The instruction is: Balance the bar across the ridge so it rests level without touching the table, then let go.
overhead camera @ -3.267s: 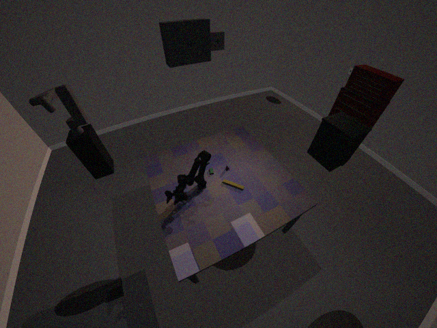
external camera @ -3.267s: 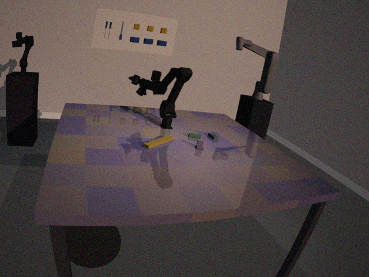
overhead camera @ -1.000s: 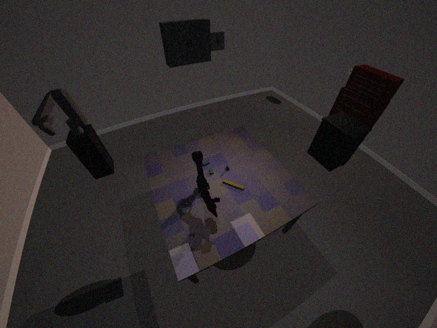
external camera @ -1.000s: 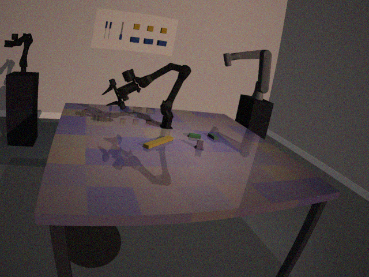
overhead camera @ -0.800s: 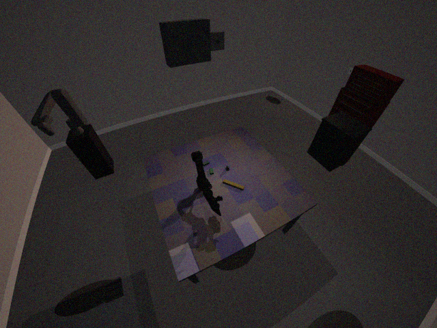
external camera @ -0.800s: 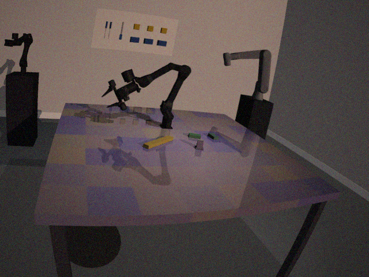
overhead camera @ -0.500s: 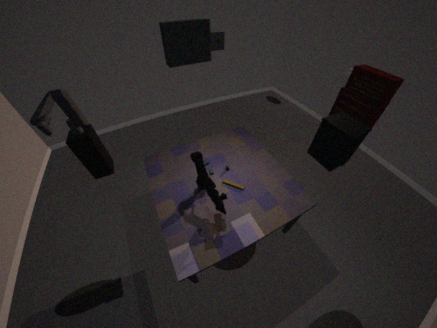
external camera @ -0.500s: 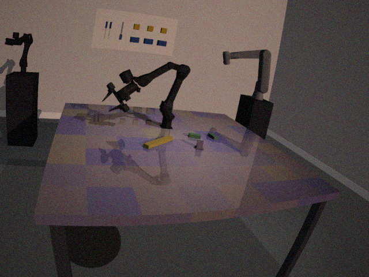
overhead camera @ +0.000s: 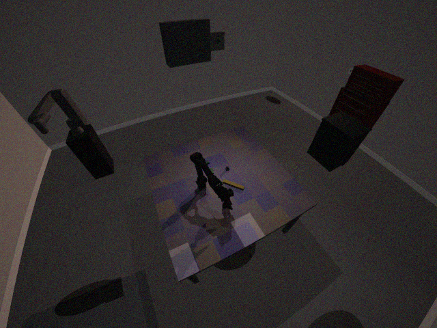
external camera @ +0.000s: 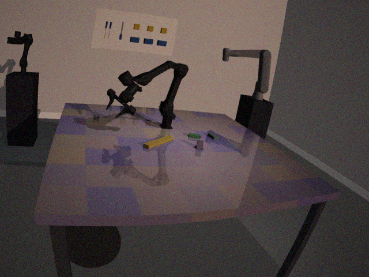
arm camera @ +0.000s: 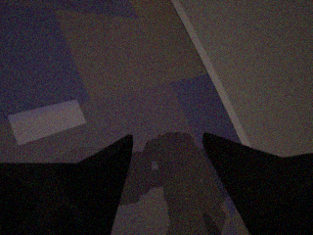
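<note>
A yellow bar [overhead camera: 233,184] [external camera: 158,142] lies flat on the table [overhead camera: 278,169] [external camera: 214,179], in front of the arm's base in the exterior view. A small greyish block [external camera: 199,145], which seems to be the ridge, stands to the right of the bar there, apart from it. It looks like a small dark shape [overhead camera: 227,168] in the top view. My gripper [overhead camera: 227,207] [external camera: 112,112] [arm camera: 167,138] is open and empty, held above the table and away from the bar and the block. The wrist view shows neither of them.
A green block [external camera: 194,135] lies behind the greyish block, and a darker green piece [external camera: 213,135] lies to its right. A pale rectangle [arm camera: 47,122] shows on the table at the left of the wrist view. The table's edge [arm camera: 210,73] runs along the right of that view.
</note>
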Action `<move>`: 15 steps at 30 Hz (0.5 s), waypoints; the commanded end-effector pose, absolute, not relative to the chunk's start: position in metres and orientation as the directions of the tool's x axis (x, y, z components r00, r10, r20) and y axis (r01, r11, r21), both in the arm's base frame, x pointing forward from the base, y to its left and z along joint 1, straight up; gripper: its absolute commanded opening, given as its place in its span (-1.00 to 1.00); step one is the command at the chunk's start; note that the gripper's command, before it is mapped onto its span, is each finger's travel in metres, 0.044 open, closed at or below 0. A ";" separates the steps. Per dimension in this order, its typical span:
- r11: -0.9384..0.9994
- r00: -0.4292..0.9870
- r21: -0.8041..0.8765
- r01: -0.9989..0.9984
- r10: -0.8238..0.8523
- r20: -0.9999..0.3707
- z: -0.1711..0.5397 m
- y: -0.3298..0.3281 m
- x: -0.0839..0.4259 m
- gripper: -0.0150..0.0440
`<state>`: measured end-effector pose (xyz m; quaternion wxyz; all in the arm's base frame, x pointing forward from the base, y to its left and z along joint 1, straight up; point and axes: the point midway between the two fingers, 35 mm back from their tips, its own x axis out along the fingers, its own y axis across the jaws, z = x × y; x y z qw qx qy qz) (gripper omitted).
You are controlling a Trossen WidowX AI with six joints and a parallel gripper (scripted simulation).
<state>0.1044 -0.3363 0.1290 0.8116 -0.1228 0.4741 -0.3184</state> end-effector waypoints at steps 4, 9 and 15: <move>0.813 0.375 -0.375 0.446 -0.550 -0.746 0.125 -0.320 0.136 0.58; 0.835 0.387 -0.293 0.466 -0.490 -0.781 0.121 -0.307 0.156 0.58; 0.848 0.390 -0.197 0.493 -0.417 -0.821 0.117 -0.288 0.178 0.58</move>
